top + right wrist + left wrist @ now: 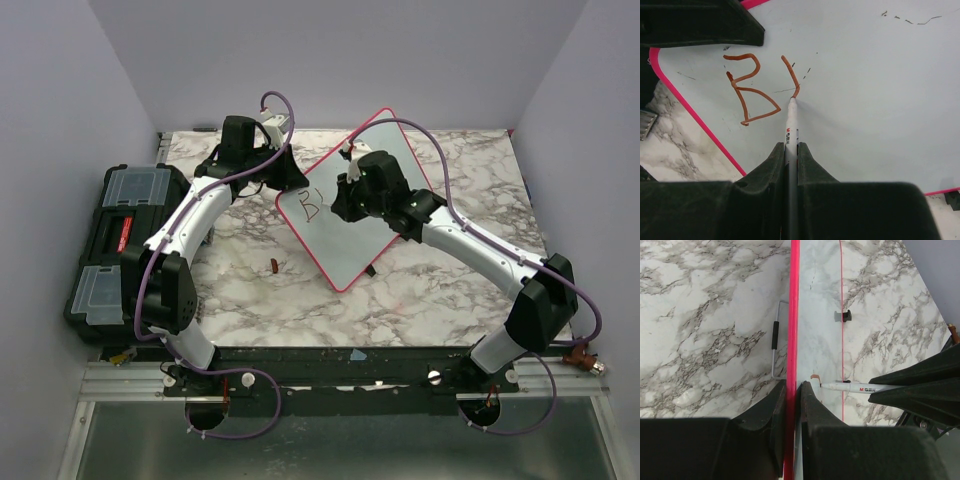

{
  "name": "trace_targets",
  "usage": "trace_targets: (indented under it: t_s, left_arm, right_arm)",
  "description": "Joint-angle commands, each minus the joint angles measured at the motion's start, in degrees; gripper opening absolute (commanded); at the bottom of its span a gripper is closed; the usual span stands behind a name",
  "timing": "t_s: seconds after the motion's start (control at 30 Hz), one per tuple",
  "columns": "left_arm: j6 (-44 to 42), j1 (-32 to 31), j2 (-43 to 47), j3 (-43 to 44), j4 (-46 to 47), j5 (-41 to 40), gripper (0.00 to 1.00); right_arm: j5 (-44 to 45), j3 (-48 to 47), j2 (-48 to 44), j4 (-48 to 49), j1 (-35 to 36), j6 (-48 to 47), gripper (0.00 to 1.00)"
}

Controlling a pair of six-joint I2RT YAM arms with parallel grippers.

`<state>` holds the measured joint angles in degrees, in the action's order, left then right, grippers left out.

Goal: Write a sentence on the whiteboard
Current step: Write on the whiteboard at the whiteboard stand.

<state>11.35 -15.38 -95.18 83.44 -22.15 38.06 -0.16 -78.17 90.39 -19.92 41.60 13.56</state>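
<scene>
**Marker tip on the board, two characters down**

The right jaws are closed on a white marker (791, 125), whose barrel runs out between them toward 12 o'clock. Its tip touches the whiteboard (880, 90) at the foot of a hooked stroke. The sentence (750, 90) is only an orange-brown "B" and that one stroke, with the "B" at 10 o'clock from the tip.

The left jaws are clamped on the board's red-pink frame, one finger on each side of the edge. In the left wrist view, a wire loop (775, 340) with a black sleeve shows just beside the frame at 9 o'clock.

From above, the board lies skewed at the centre of the marble desk (450, 300). A small reddish-brown piece (272, 266) sits near its 8 o'clock side. A black toolbox (120, 235) stands at the desk's 9 o'clock edge.
</scene>
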Motion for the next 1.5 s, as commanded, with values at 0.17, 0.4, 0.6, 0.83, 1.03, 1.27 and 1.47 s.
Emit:
trace_targets:
  t_s: [0.17,0.4,0.6,0.83,1.03,1.27,1.47]
  left_arm:
    - [-4.5,-1.2,1.5,0.2,-1.5,-0.5,0.0]
    - [-4.5,-1.3,1.6,0.2,-1.6,-0.6,0.0]
    - [-4.6,-1.5,1.8,0.1,-1.7,-0.7,0.0]
    - [-4.7,-1.5,1.7,0.2,-1.8,-0.7,0.0]
    - [-4.8,-1.6,1.7,0.3,-2.1,-0.7,0.0]
    - [-4.9,-1.6,1.6,0.5,-2.2,-0.8,0.0]
    - [-4.8,-1.6,1.6,0.6,-2.4,-1.0,0.0]
  right_arm:
    - [-2.0,1.0,0.4,-2.6,0.1,1.2,0.01]
    - [2.4,-2.1,1.7,-3.0,0.1,1.7,0.01]
    - [5.4,-4.5,2.8,-3.2,0.1,1.8,0.01]
    - [5.9,-6.7,4.0,-2.9,0.1,1.7,0.01]
    - [5.8,-8.3,4.9,-2.7,0.0,1.6,0.01]
    - [5.3,-9.6,5.7,-2.1,0.0,1.9,0.01]
    - [7.2,-11.4,6.0,-2.9,0.0,1.8,0.01]
